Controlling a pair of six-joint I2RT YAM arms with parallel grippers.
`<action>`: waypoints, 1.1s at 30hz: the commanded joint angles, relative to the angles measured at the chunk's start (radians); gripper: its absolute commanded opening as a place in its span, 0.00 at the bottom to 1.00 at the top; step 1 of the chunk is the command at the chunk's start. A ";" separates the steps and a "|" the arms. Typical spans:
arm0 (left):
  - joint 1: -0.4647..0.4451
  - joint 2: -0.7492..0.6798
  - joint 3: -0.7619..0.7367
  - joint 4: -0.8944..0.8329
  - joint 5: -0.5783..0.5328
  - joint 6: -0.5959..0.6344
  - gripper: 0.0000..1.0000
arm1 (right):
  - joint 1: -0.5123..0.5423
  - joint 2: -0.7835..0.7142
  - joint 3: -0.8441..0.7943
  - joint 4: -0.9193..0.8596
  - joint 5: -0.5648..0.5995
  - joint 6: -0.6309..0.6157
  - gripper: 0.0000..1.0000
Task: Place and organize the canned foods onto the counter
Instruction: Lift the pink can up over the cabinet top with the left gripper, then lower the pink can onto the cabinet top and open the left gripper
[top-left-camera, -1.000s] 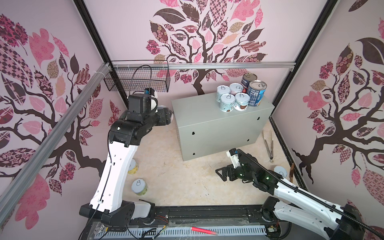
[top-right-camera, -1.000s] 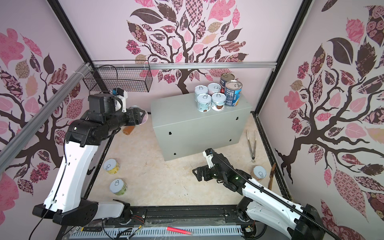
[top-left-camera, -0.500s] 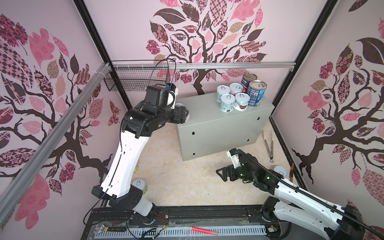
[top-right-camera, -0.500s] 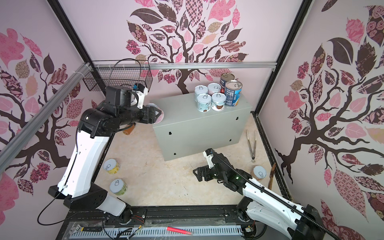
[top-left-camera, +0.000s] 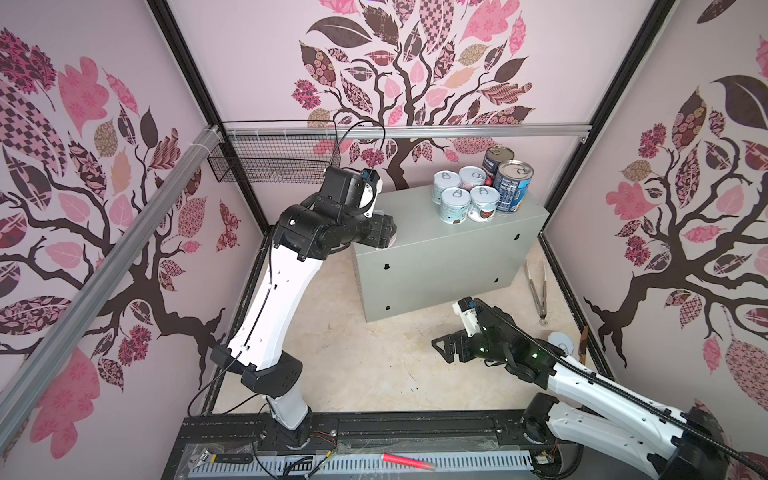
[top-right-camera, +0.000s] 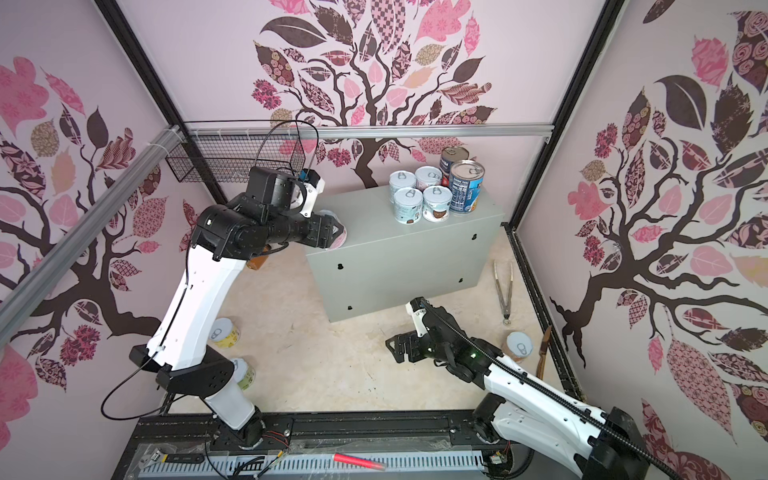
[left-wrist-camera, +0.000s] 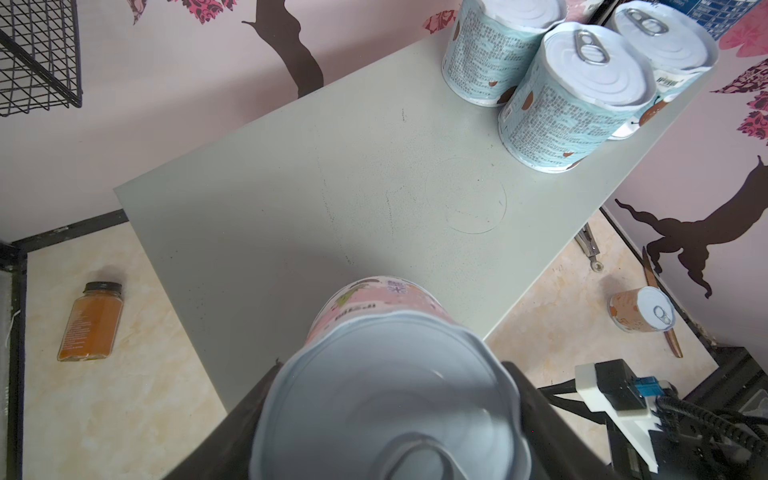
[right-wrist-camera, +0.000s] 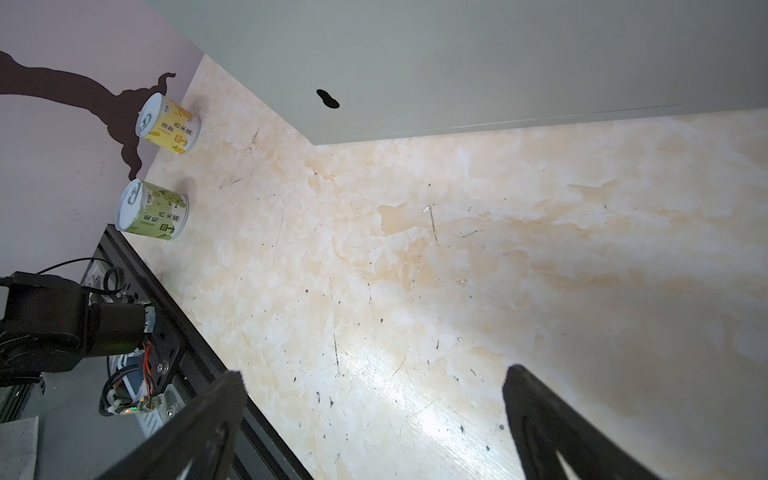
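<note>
Left wrist view: my left gripper (left-wrist-camera: 390, 374) pinches the pink can (left-wrist-camera: 382, 303) by its sides, jaws part-spread around it, lid towards the camera. A second ago I held this can out over the floor near the basket (top-left-camera: 270, 166). Now I have swung it in above the 8 o'clock corner of the tabletop (left-wrist-camera: 332, 166). I cannot tell whether its base touches the top yet.

In both top views six cans (top-left-camera: 478, 195) stand packed together at the tabletop's 2 o'clock end, well apart from mine, with bare grey surface between. So the carry looks nearly done. What I judge is left for this can is to set it down here near the corner and let go. Dropping it here at the corner would risk it tipping off the edge.

My right gripper (right-wrist-camera: 374, 374) hangs spread wide and empty over the floor at 5 o'clock. Three cans wait down there: the yellow can (right-wrist-camera: 168, 124) and green can (right-wrist-camera: 151, 212) by the wall at 8 o'clock, and the orange can (left-wrist-camera: 640, 309) at 4 o'clock.
</note>
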 joint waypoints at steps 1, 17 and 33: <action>-0.014 0.028 0.075 0.029 -0.002 0.023 0.64 | 0.008 0.006 -0.012 0.019 0.001 -0.016 1.00; -0.021 0.186 0.199 0.037 0.002 0.042 0.83 | 0.006 -0.023 -0.042 0.030 0.001 -0.004 1.00; -0.024 -0.160 -0.196 0.313 -0.004 0.067 0.94 | 0.006 -0.017 -0.048 0.039 0.007 0.005 1.00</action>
